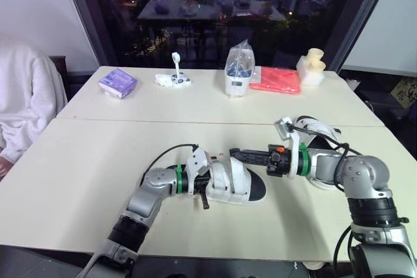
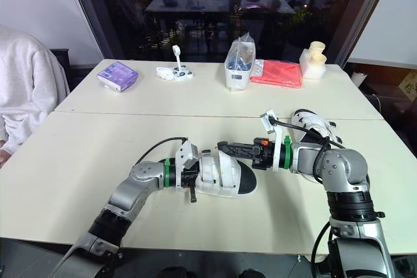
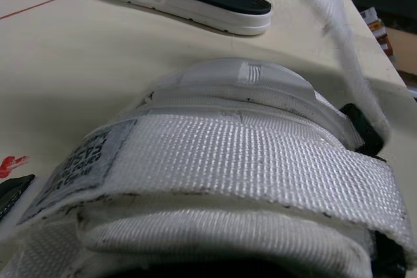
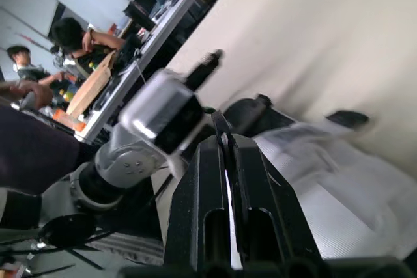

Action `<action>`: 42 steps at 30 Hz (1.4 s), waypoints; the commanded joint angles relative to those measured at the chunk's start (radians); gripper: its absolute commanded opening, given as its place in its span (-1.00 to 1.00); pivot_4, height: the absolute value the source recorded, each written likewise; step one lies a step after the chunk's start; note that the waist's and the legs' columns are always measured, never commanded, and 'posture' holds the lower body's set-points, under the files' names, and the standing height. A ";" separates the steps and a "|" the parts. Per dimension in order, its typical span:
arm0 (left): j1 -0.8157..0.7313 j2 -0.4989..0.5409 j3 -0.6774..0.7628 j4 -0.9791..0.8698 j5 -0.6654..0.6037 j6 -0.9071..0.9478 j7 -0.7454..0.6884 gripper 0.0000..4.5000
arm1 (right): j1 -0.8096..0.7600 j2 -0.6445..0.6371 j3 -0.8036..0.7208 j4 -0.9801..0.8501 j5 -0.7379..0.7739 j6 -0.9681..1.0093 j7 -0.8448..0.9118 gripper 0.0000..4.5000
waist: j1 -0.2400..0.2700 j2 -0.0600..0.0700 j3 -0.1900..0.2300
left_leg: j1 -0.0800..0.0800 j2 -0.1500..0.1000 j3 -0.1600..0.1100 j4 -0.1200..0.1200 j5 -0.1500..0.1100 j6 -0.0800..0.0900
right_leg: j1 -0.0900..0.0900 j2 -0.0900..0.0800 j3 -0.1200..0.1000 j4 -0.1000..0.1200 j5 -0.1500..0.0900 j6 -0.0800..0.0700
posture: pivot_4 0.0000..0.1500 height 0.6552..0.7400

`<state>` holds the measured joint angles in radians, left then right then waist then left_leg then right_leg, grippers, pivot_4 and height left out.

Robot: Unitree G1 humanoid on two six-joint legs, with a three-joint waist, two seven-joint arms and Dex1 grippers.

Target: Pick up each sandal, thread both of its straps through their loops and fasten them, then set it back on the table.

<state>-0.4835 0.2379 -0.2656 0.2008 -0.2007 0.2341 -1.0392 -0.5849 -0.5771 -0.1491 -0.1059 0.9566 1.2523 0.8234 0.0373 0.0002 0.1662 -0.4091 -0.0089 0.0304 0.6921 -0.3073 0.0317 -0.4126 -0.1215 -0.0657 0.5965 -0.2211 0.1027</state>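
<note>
A white sandal with a black sole [image 1: 232, 182] lies on the near table, toe pointing right. My left gripper [image 1: 202, 189] is shut and reaches in under the straps from the heel end, and the sandal's woven strap [image 3: 247, 161] sits right in front of that wrist camera. My right gripper [image 1: 234, 155] reaches in from the right over the sandal. Its fingers [image 4: 207, 180] are shut on a thin white strap end [image 3: 329, 14] that rises from the sandal. The second sandal [image 1: 320, 129] lies on the table behind my right forearm.
On the far table stand a purple pack [image 1: 118, 83], a small white item with a brush [image 1: 174, 78], a clear bag in a white tub [image 1: 238, 71], a red cloth [image 1: 275, 80] and a cream object [image 1: 311, 66]. A person in white [image 1: 19, 102] sits at the left edge.
</note>
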 commanded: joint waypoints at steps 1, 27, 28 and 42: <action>0.037 0.007 -0.087 0.017 0.039 0.003 -0.036 -1.00 | -0.033 -0.029 -0.080 -0.150 0.110 0.020 -0.018 -0.98 | 0.001 0.000 0.000 | 0.000 0.000 0.000 -0.001 0.000 0.000 | 0.000 -0.001 0.000 0.000 0.000 0.000 | 1.00 1.00; 0.035 0.022 -0.127 0.045 0.066 -0.016 -0.097 -1.00 | -0.162 -0.061 0.073 0.243 -0.198 -0.225 0.039 -0.98 | -0.002 0.001 0.000 | 0.001 -0.001 0.004 -0.005 0.000 0.000 | -0.002 0.001 0.000 0.000 0.002 0.004 | 1.00 1.00; 0.035 0.022 -0.127 0.044 0.066 -0.015 -0.097 -1.00 | -0.166 -0.058 0.075 0.249 -0.203 -0.228 0.046 -0.98 | -0.002 0.001 0.000 | 0.001 -0.001 0.004 -0.005 0.000 0.000 | -0.002 0.001 0.000 0.000 0.002 0.004 | 1.00 1.00; 0.042 0.027 -0.129 0.031 0.064 -0.010 -0.100 -1.00 | -0.213 -0.024 0.072 0.190 -0.165 -0.186 0.088 -0.98 | -0.006 0.001 0.000 | 0.001 -0.001 0.004 -0.005 0.001 0.000 | -0.002 0.002 0.000 0.000 0.003 0.007 | 1.00 1.00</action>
<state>-0.4973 0.2636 -0.3120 0.2008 -0.1632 0.1898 -1.1065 -0.7415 -0.6058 -0.0201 0.1197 0.7697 1.0953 0.9101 0.0312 0.0013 0.1660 -0.4079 -0.0094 0.0344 0.6871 -0.3068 0.0316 -0.4146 -0.1194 -0.0656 0.5966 -0.2177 0.1092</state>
